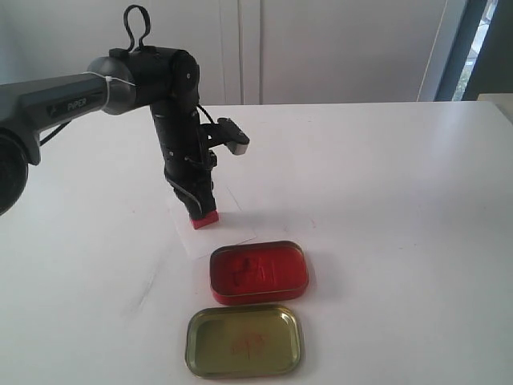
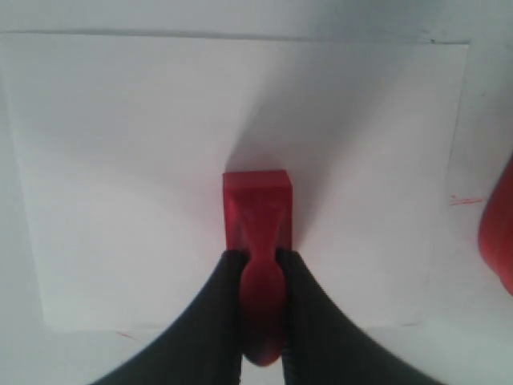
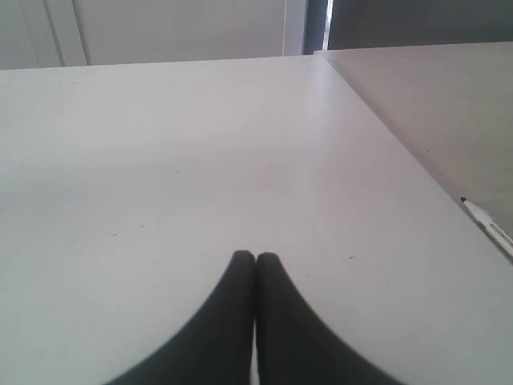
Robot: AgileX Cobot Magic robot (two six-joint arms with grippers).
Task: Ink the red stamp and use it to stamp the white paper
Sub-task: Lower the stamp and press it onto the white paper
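At the middle of the small thin white square sheet of paper (image 2: 120, 176) stands the small red plastic T-shaped stamp (image 2: 256, 204), its knob handle pinched between the two black fingers of the left pincer (image 2: 258, 257), which is closed on it. The stamp's long axis runs upright, from the handle in the pincer straight down to the rectangular block base. The base faces the sheet squarely, with white margin on every side of it in the left wrist view. Whether the base is pressed onto the paper or hangs just above it I cannot tell, since the shadow sits tight against the block. In the exterior view the rounded rectangular red tin with its red ink pad (image 1: 258, 271) lies on the white tabletop (image 1: 385, 176) at about 5 o'clock from the stamp, near but apart. The open gold-coloured metal lid (image 1: 244, 341) lies at 6 o'clock from the tin. The right pincer (image 3: 256, 261) is closed on nothing, held well up over bare tabletop well away from the paper, so the left arm is plainly the one placed for the work. My judgement is that the pressing step is in hand. It turns on a straight downward push and a straight lift, because any tilt could smear the print or drag the loose sheet
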